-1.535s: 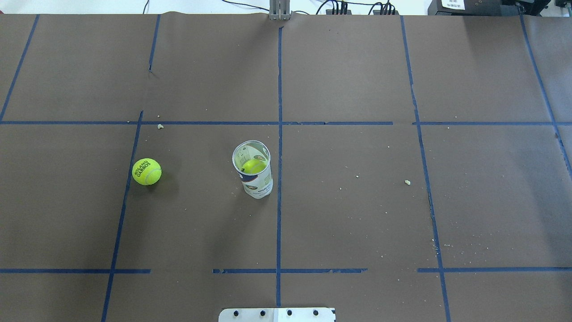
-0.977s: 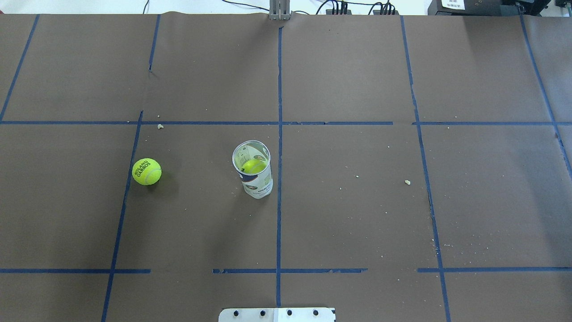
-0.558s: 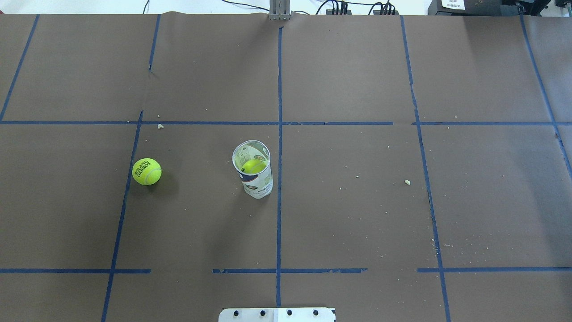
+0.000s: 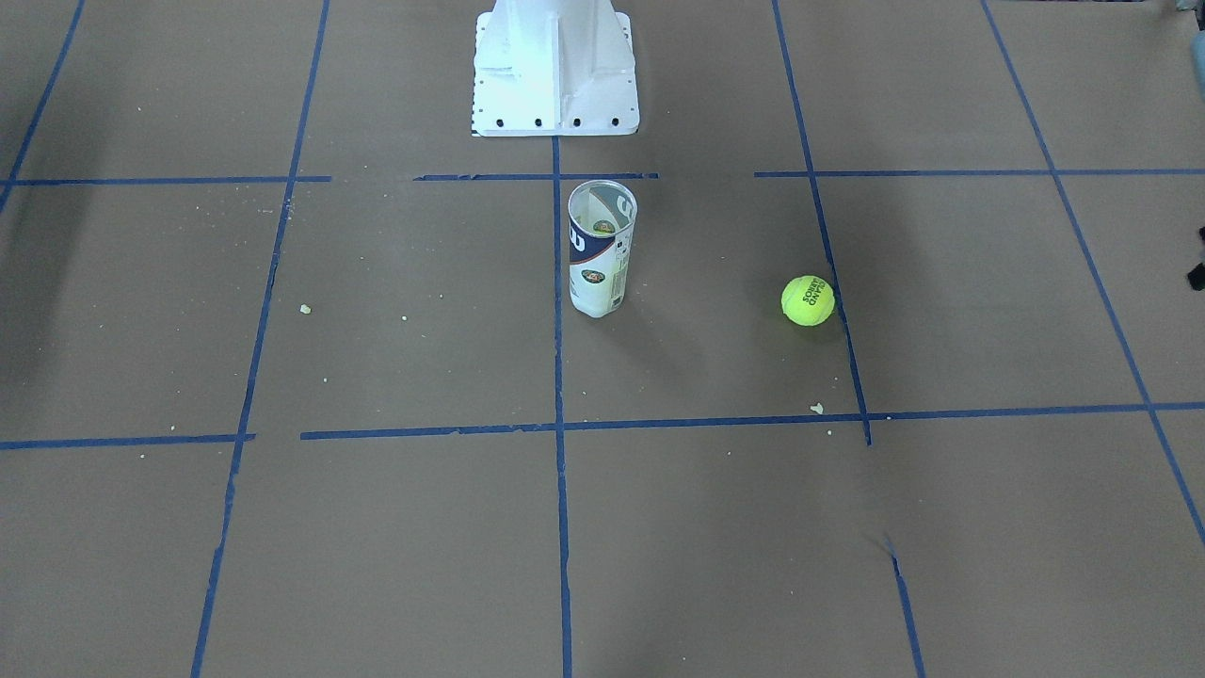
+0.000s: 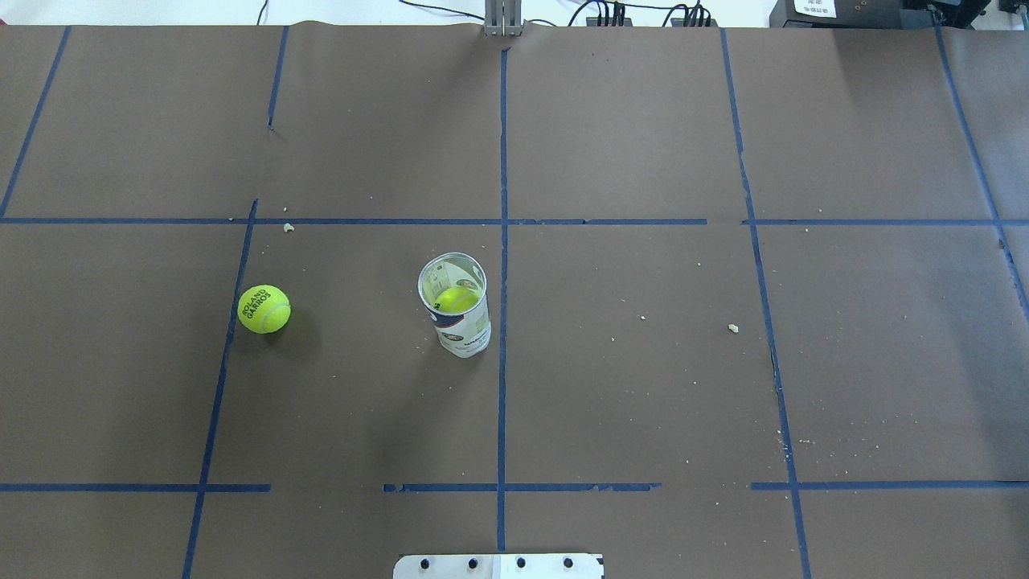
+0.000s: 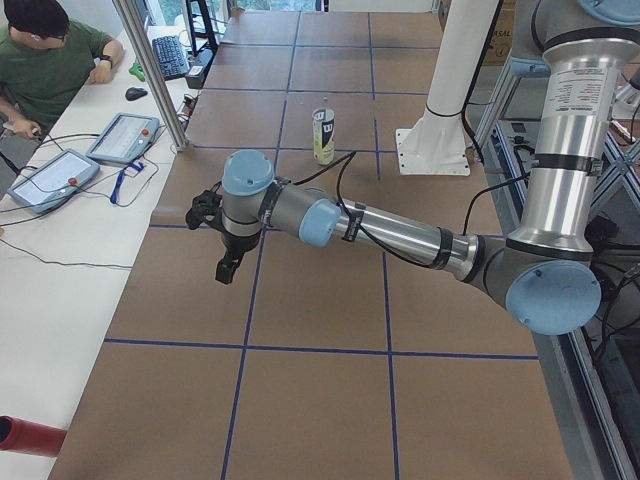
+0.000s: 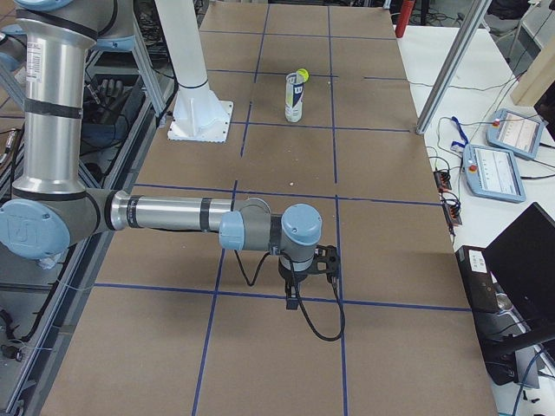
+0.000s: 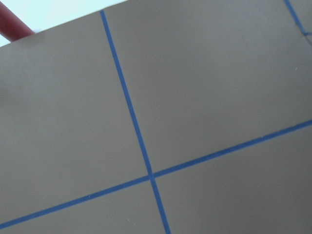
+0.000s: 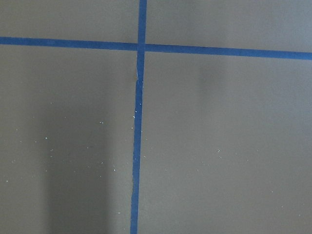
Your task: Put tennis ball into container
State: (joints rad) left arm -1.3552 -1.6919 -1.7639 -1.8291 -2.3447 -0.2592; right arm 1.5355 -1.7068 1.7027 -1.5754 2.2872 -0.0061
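While tennis ball (image 5: 264,309) lies at 9 o'clock of container (image 5: 464,333) overhead, left gripper (image 6: 228,265) and right gripper (image 7: 293,299) hover far off | grip: can't tell

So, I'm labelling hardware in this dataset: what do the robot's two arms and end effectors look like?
Both the left arm and right arm are silver tubes with rounded light-blue joint caps and dark bands near the joints. A black cable loops loosely beside each wrist. The left end effector and right end effector are small and black.
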